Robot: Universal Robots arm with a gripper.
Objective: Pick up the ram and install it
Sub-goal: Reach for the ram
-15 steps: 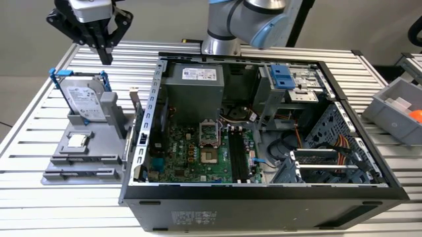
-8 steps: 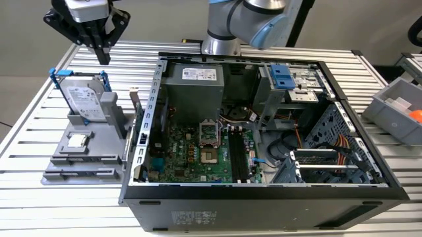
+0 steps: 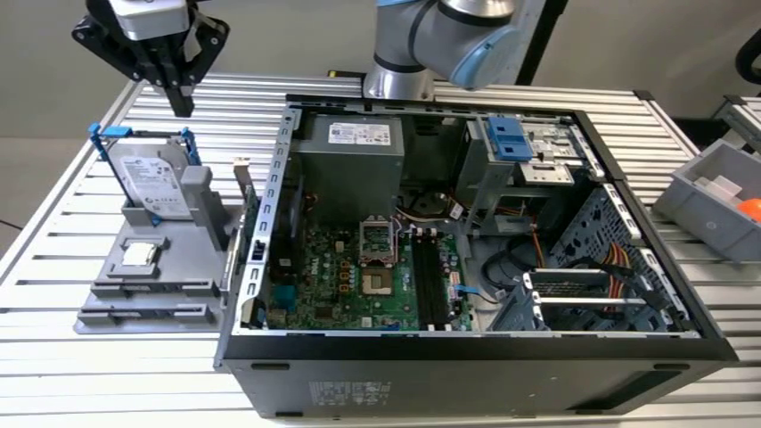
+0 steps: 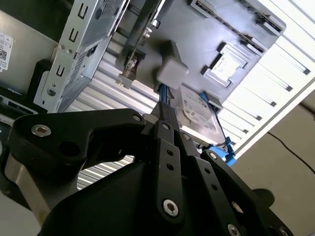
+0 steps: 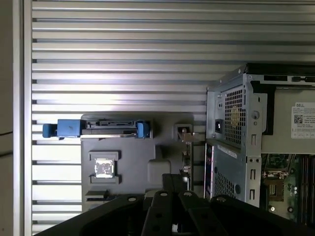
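**Ram not yet picked up**

The ram (image 3: 245,203) sits low in the gray stand (image 3: 119,299), at the stand's front edge. The gripper (image 3: 182,109) hangs above the stand, drawn narrow and holding nothing. Pickup and seating are both left to do. The exterior view shows the black memory slots (image 3: 430,276), seemingly bare. The first wrist view looks down on the stand.

Bright even light, glare on table (image 5: 123,101) slats
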